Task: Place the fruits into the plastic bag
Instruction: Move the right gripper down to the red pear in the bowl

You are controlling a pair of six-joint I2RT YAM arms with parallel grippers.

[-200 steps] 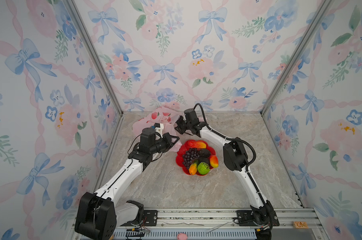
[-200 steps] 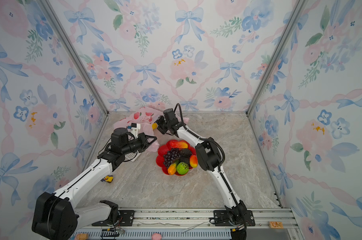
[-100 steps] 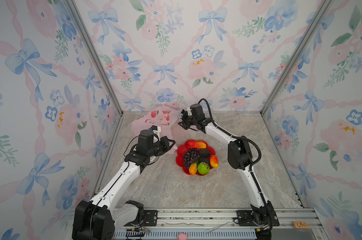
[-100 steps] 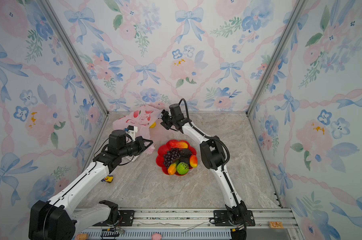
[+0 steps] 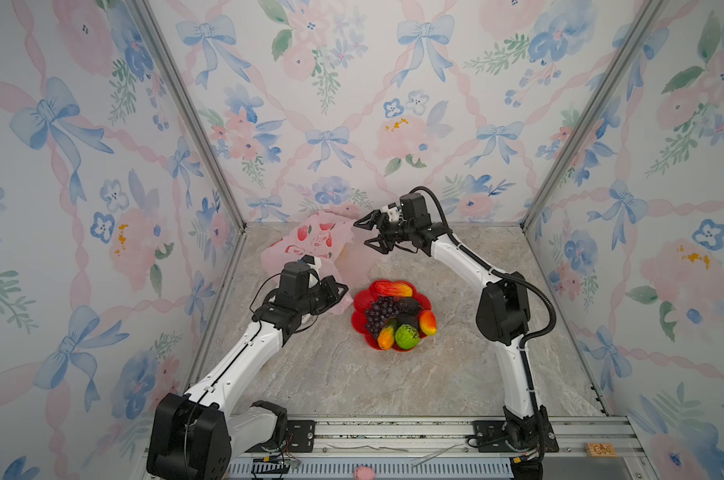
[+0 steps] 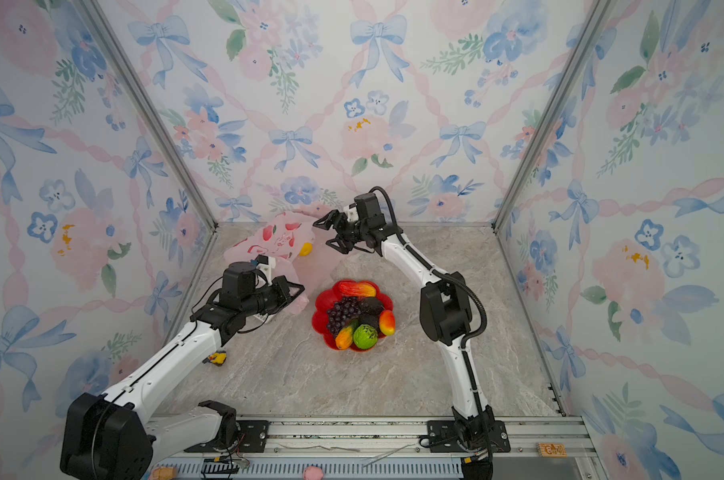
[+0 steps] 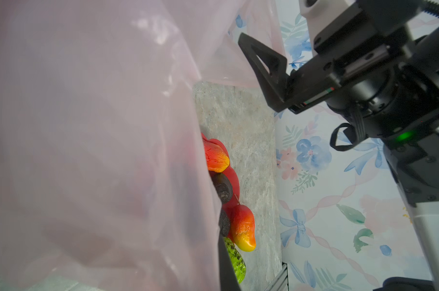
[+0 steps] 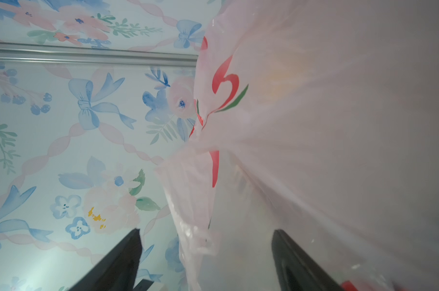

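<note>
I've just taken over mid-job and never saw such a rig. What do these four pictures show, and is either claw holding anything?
Two white robot arms, left arm and right arm, stand on a rail at a marble table's near edge. Both top views look down on everything; the other two come from a camera on each wrist. On the table sit a red plate of toy fruits and, behind it to the left, a pink plastic bag. The left gripper is shut and seems to pinch the bag's near edge. The right gripper is open and empty, beside the bag's rim at the back. A yellow fruit shows at the bag's edge.
</note>
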